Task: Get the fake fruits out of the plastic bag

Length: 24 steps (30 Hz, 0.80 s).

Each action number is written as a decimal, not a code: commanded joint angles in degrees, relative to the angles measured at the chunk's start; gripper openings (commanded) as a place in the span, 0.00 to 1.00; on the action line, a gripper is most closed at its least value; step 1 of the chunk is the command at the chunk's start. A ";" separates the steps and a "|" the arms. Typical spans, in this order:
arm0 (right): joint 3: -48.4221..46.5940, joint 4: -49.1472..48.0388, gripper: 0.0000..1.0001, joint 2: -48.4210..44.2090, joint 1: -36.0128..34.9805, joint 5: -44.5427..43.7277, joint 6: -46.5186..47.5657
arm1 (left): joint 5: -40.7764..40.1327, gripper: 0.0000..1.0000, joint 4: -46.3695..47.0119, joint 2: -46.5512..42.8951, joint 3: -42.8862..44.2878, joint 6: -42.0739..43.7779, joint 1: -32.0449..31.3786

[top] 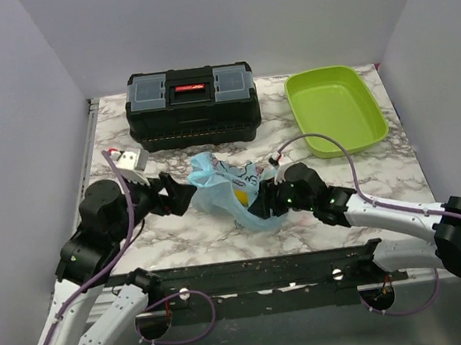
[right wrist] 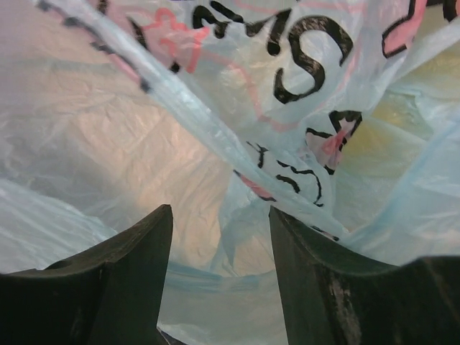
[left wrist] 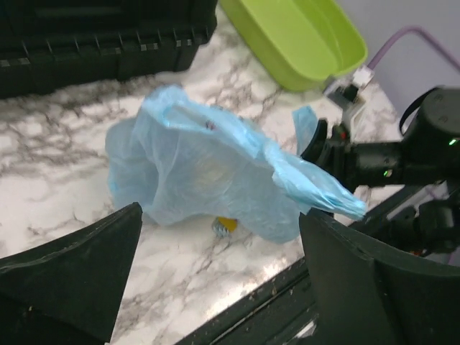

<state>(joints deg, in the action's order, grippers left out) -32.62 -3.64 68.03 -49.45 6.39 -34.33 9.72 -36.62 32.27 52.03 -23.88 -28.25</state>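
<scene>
Left claw (top: 184, 192): Wide open and holding nothing. It sits just beside the left end of the plastic bag (top: 224, 186).
Risk on the left: If this claw shuts on loose film only, the thin bag may stretch or tear. The mouth would then open no wider.
Small yellow block (left wrist: 225, 226): It peeks out from under the bag's near edge. It is not a fruit, and a claw could grab it by mistake.
Risk in the middle: If the bag is lifted by its bottom, the fake fruits (right wrist: 136, 165) could spill out. They are round, so they may roll off the surface (top: 179, 228).
Right claw (top: 259, 204): About half open and pushed into the right side of the bag. Film lies between its fingers (right wrist: 108, 280). I cannot tell if it pinches any.
Risk on the right: The claw can see only film, so it may close on the bag and miss a fruit.
Tool box (top: 192, 106): Black, at the back, lid shut. What is inside is hidden.
Plastic bag: Crumpled in the middle of the surface, in front of the tool box. One bright yellow fruit shows in its opening, the others only as a warm yellow-orange glow behind the film, so I judge they are all inside.
Green tray (top: 360, 137): At the back right, well apart from the bag. No fruit is in it.
</scene>
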 commanded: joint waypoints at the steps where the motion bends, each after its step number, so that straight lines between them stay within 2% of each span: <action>1: -4.22 -2.25 0.61 -0.67 -0.38 -2.64 0.79 | -5.50 0.94 -5.86 4.62 12.39 -1.74 0.13; 4: -5.98 -4.41 0.63 0.11 -0.52 -1.85 -0.45 | -6.02 0.95 -11.85 7.86 16.01 -6.45 0.13; 8: -6.52 -11.18 0.73 2.26 -2.03 0.05 -1.54 | -5.36 0.93 -17.35 6.93 15.35 -8.75 0.14; 12: -8.29 -16.15 0.75 6.48 -4.21 1.23 -2.31 | 6.02 0.91 -10.32 -1.25 4.62 -10.65 0.13; 16: -10.06 -18.99 0.74 11.62 -7.47 0.44 -3.48 | 14.77 0.97 -2.38 -6.18 -5.84 -17.12 0.13; 21: -9.20 -23.84 0.66 17.55 -10.86 0.01 -4.52 | 12.43 0.99 2.43 -2.77 -12.12 -21.47 0.13; 24: -8.71 -23.35 0.50 18.45 -11.04 0.18 -4.56 | 9.39 0.99 3.47 2.34 -12.12 -21.58 0.17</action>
<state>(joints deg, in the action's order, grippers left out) -41.52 -23.31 85.12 -59.72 6.52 -38.20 20.38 -38.79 28.99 40.38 -42.13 -28.21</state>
